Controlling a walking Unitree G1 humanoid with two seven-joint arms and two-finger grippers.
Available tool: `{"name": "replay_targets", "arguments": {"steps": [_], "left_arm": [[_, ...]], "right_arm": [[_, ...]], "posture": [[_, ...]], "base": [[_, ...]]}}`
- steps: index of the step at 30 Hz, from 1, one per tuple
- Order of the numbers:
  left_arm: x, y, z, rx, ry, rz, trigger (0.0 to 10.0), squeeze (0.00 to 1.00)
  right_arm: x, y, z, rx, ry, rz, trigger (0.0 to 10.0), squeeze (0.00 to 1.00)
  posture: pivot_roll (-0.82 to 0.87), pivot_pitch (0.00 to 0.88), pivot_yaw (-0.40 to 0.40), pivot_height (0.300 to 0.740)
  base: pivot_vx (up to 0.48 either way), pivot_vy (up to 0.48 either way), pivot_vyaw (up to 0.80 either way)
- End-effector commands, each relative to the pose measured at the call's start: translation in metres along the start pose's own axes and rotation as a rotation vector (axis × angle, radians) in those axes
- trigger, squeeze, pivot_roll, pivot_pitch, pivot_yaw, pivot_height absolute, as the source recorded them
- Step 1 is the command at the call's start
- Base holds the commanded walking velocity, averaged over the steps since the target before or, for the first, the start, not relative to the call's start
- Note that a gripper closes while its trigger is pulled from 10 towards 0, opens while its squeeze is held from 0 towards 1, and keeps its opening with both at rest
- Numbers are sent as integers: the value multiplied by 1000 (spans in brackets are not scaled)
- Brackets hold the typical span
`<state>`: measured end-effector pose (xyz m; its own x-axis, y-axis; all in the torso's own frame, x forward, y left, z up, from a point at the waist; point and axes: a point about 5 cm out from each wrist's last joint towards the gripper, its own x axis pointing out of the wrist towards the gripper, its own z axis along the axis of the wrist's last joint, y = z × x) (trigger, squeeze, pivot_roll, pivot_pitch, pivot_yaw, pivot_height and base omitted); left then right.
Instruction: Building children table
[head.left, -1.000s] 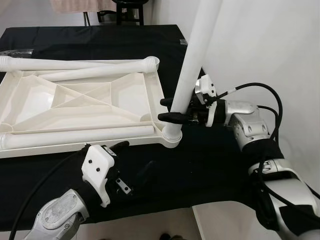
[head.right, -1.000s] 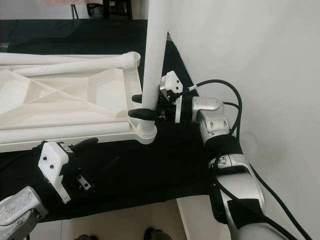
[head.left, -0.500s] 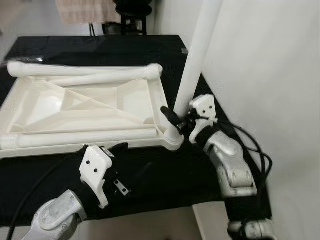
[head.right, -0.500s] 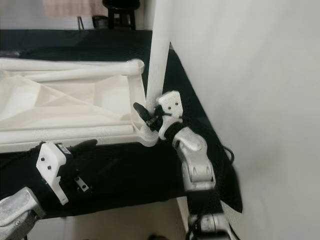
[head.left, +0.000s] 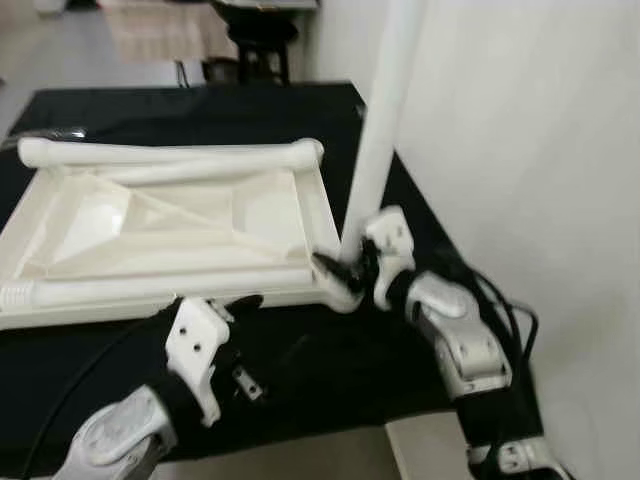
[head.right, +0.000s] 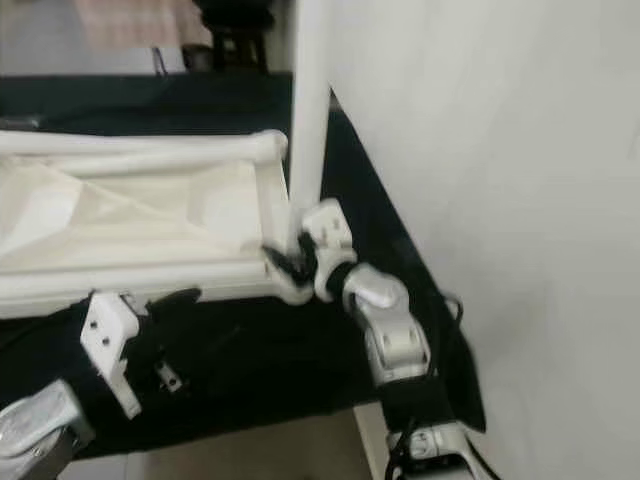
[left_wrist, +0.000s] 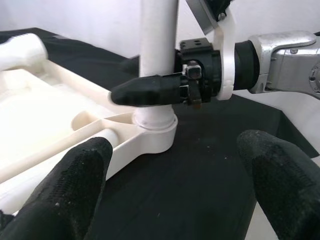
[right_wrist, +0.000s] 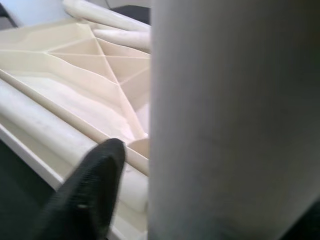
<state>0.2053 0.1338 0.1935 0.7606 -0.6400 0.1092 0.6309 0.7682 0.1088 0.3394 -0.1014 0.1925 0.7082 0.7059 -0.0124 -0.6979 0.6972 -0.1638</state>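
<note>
**One leg standing, gripper low**

The right gripper (left_wrist: 157, 90) is open around the upright leg (head.left: 382, 130) just above the tabletop's (head.left: 180, 225) corner socket (left_wrist: 152, 137); seating looks partial. A tilt could jam it. The left gripper (left_wrist: 175, 185) waits apart nearby.

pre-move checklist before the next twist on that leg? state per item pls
1. Right end effector clamped on the upright leg just above the socket: no, open around it.
2. Leg foot seated in the corner socket of the tabletop: in the socket; full depth cannot tell.
3. Leg upright: ok, roughly vertical in the head views.
4. Left end effector open, over the black cloth near the socket, holding nothing: ok.
5. Loose legs lying on the upturned tabletop, apart from the working corner: ok.
6. Right arm cable slack beside the wall: ok.
</note>
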Motion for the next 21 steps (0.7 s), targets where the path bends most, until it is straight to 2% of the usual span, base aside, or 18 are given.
{"name": "replay_targets", "arguments": {"steps": [1, 2, 3, 4, 5, 12, 14, 15, 16, 17, 21], "left_arm": [[1, -3, -3, -15, 9, -5, 10000, 0], [1, -3, -3, -15, 8, -2, 10000, 0], [1, -3, -3, -15, 8, -2, 10000, 0], [0, -2, -3, -13, 8, 4, 10000, 0], [0, -2, -3, -12, 7, 5, 10000, 0], [0, -2, -2, -11, 5, 6, 10000, 0], [0, -2, -2, -10, 5, 6, 10000, 0], [0, -2, -2, -9, 5, 6, 10000, 0], [0, -2, -1, -9, 5, 6, 10000, 0], [0, -2, -1, -10, 5, 5, 10000, 0], [0, -2, -1, -11, 5, 1, 10000, 0]], "right_arm": [[3, 3, 19, -1, -66, 162, 10000, 0], [2, 2, 22, 9, -80, 231, 10000, 0], [2, 2, 22, 9, -80, 231, 10000, 0], [0, 1, 28, -33, -88, 387, 10000, 0], [-1, 0, 30, -67, -85, 446, 10000, 0], [0, -11, 34, -109, -55, 579, 10000, 0], [3, -16, 36, -117, -32, 651, 10000, 0], [5, -18, 37, -112, -26, 662, 9490, 0], [6, -18, 38, -106, -24, 668, 9490, 0], [7, -19, 39, -103, -22, 669, 157, 0], [8, -22, 40, -95, -15, 708, 0, 0]], "posture": [[81, 209, -104, 740], [81, 209, -104, 740], [81, 209, -104, 740], [82, 209, -105, 740], [86, 209, -107, 740], [96, 208, -108, 740], [102, 207, -105, 740], [102, 207, -105, 740], [102, 207, -105, 740], [105, 206, -102, 740], [113, 205, -99, 740]], "base": [[0, 0, 0], [0, 0, 0], [0, 0, 0], [0, 0, 0], [0, 0, 0], [0, 0, 0], [0, 0, 0], [0, 0, 0], [0, 0, 0], [0, 0, 0], [0, 0, 0]]}}
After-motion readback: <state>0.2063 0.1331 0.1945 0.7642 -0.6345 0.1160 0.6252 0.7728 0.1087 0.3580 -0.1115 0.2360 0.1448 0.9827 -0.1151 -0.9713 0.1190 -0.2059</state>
